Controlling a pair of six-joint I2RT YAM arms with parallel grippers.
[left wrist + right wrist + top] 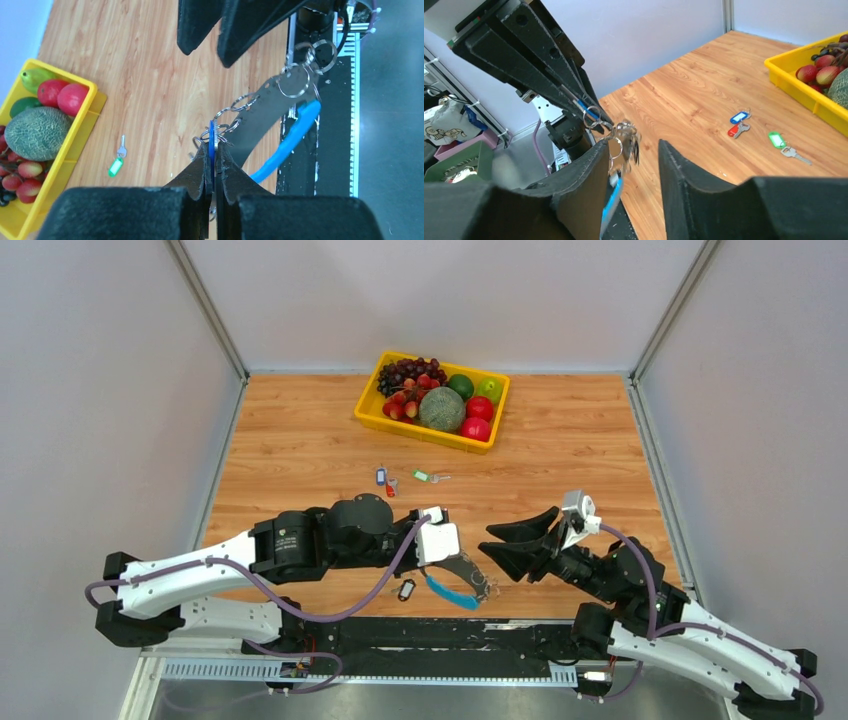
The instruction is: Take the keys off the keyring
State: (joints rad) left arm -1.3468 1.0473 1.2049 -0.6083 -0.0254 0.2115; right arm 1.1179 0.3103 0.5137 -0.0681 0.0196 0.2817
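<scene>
My left gripper (213, 150) is shut on a thin blue key head (212, 134) that hangs by small metal rings on the keyring (260, 114). The keyring is a grey strap with a bright blue section (291, 142) and droops over the table's near edge (455, 592). My right gripper (634, 150) is open, and the ring cluster (624, 142) dangles beyond its fingertips without being gripped. In the top view it (487, 540) faces the left gripper (468, 570). Loose keys lie on the table: blue (380, 476), red (391, 487), green (422, 476) and black (406, 589).
A yellow fruit tray (368, 412) with grapes, melon and apples stands at the back centre. Grey walls close in the table on three sides. A black rail (440, 635) runs along the near edge under the arms.
</scene>
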